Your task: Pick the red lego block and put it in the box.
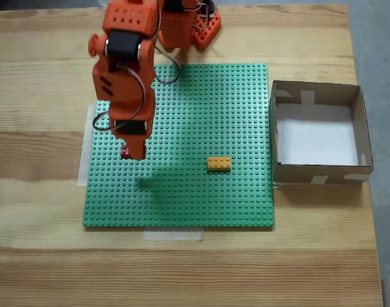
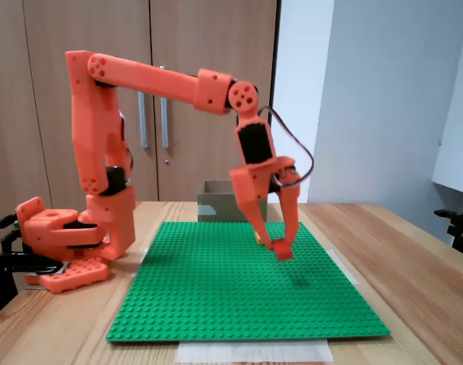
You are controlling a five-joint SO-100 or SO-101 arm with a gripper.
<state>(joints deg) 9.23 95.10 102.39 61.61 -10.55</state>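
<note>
- Gripper (image 2: 279, 248) clamped on the red lego block (image 2: 281, 249), held clear above the green baseplate (image 1: 182, 185), near its left edge.
- Box (image 1: 317, 173) off baseplate's right edge held nothing.
- Orange-yellow brick (image 1: 219, 164) sat on baseplate.

Baseplate (image 1: 201, 192) on table (image 1: 41, 256) — box (image 1: 367, 137) right.

- You can read no text, label, brand, number or sign in either fixed view.
- You find no legible writing on the square brown cardboard box (image 1: 317, 93) or its pale tape patches.
</note>
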